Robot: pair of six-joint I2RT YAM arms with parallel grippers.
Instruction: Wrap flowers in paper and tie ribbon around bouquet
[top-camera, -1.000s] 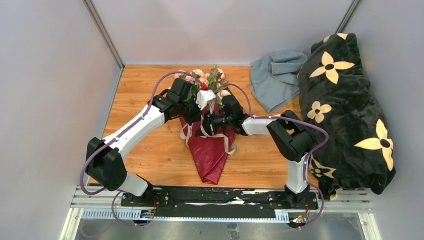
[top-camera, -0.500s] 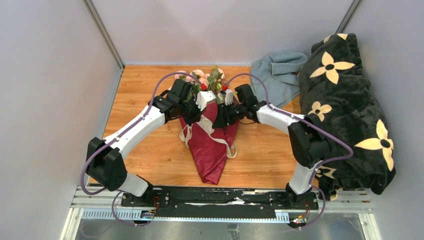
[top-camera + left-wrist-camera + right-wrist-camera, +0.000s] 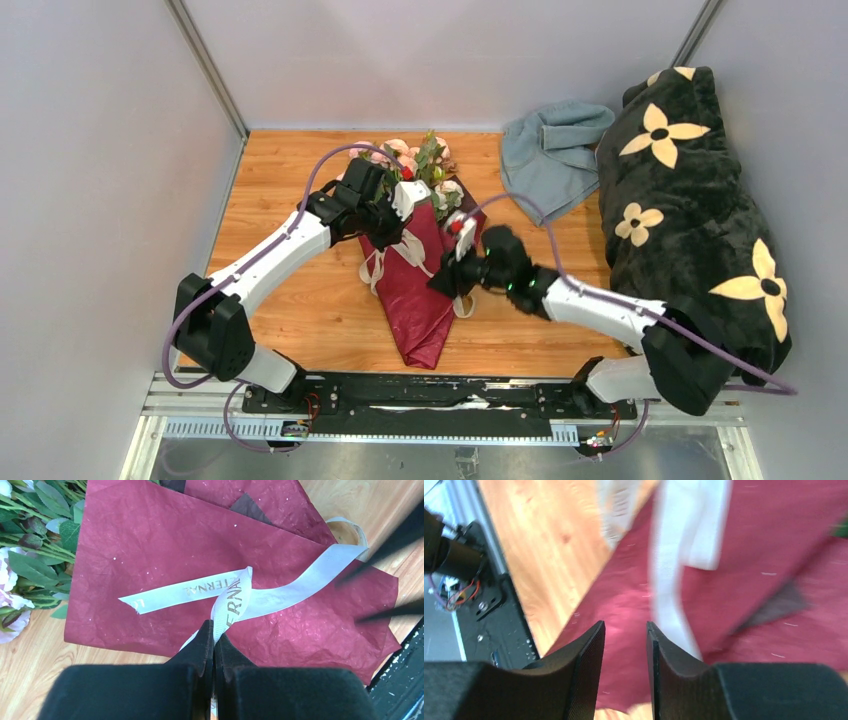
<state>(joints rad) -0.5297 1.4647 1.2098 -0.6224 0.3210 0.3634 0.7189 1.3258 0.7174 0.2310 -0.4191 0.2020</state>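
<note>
- Pinching the ribbon in the left claw, shut tight right where the strip crosses itself over the paper, probably to stop that loose crossing from slipping.
- Hovering with the right claw over the right side of the paper, partly spread and gripping nothing; ribbon just beyond the tips, not between them.
- Looks lined up to take the free tail running off to the right.
- Lying mid-desk as a bouquet: flowers at the far end, narrow tip pointing near, leaving the waist reachable from both sides.
- Not tied yet, judging by one slack crossing and a printed end lying flat on the paper.
- Worth watching: tugging that tail could pull the wrap open.
</note>
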